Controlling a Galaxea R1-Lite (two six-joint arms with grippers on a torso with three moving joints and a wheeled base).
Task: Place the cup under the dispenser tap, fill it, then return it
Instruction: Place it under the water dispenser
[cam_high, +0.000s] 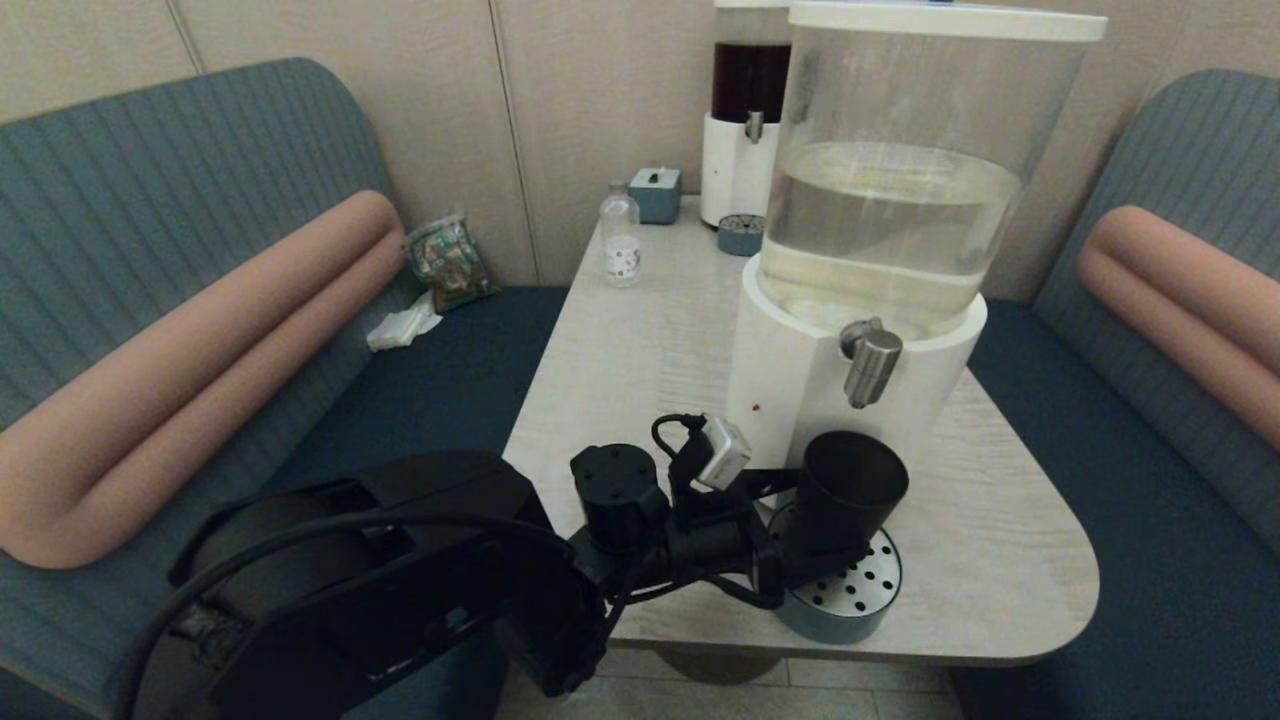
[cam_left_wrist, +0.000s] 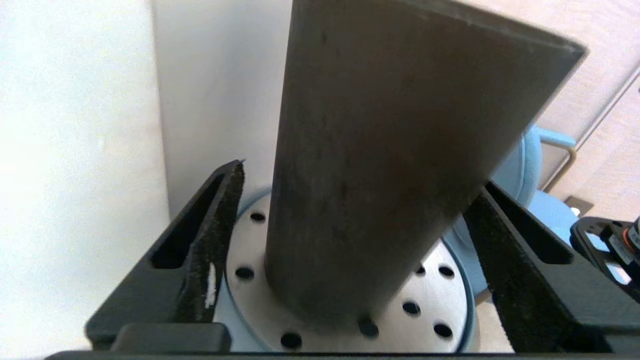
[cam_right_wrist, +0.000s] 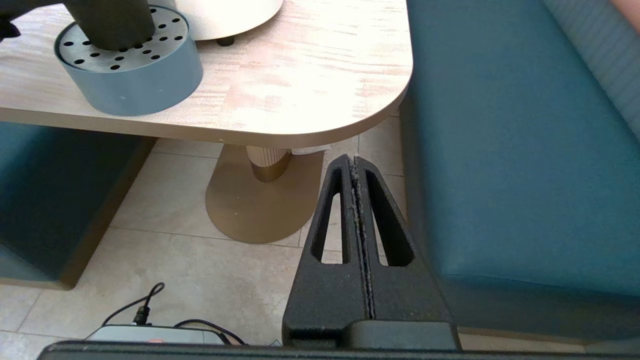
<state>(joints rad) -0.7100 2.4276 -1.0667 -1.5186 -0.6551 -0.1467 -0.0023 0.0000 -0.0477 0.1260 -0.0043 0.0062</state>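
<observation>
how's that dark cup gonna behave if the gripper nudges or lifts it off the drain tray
The cup is tall and tapers to a narrow foot on the perforated drain tray, so a sideways nudge would probably tip it. Its smooth slanted wall may slide upward between the left gripper fingers, which stand apart from it. It looks thin, likely light while empty.

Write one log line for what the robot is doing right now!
left gripper: open around cup | cup: upright on drip tray, below dispenser tap | right gripper: shut, parked beside table
</observation>
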